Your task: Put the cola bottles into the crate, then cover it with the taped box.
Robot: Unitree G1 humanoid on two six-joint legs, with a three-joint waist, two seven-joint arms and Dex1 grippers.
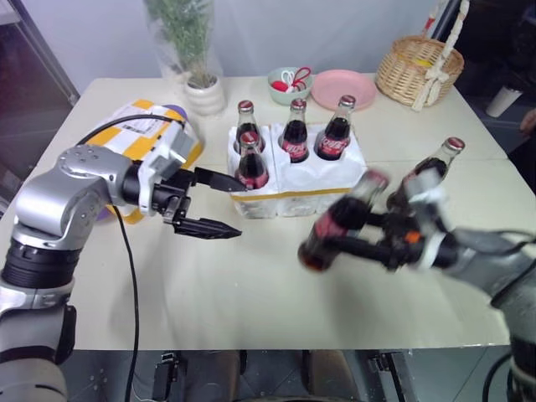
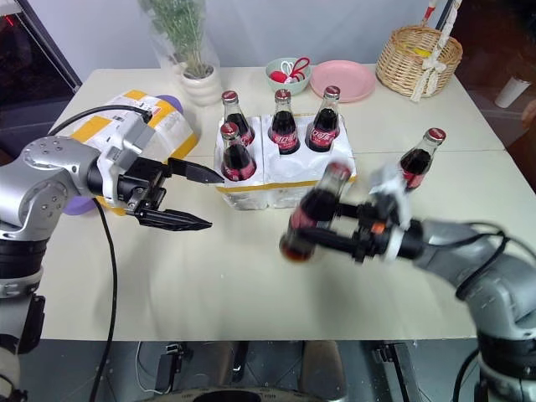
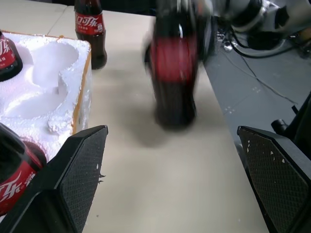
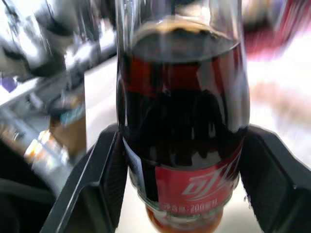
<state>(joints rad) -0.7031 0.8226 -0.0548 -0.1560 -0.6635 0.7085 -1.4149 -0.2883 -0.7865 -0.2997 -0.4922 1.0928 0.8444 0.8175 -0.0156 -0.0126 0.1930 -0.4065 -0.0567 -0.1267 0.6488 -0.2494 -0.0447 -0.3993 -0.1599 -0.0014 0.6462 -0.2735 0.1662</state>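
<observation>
Six small glass cola bottles with red caps and red labels are in sight on the pale tabletop (image 1: 209, 293). Four stand upright in the low white foam crate (image 1: 295, 182) with its yellow tape band: three along the far row, at (image 1: 246, 124), (image 1: 295, 132) and (image 1: 337, 130), and one (image 1: 251, 163) in the near row's leftmost well. Two near wells look vacant in the left wrist view.

Fifth bottle (image 1: 335, 226): clamped between the two black fingers of the right gripper (image 1: 352, 239), tilted, cap toward the crate, base raised off the table just in front of the crate's near right corner. Right wrist view shows a finger pressed against each side of the glass (image 4: 182, 121), level with the red label.

Sixth bottle (image 1: 431, 172): standing on the table just right of the crate, free of any grip.

Left gripper (image 1: 222, 205): jaws spread wide, holding nothing, hovering just left of the crate's near left corner, pointing toward the held bottle.

White foam taped box (image 1: 138, 121) with wide yellow stripes and a paper label lies on the table behind the left arm, left of the crate.

Far edge: potted plant (image 1: 201, 79), small green bowl (image 1: 289, 84), pink plate (image 1: 343, 88), wicker basket (image 1: 419, 67).
</observation>
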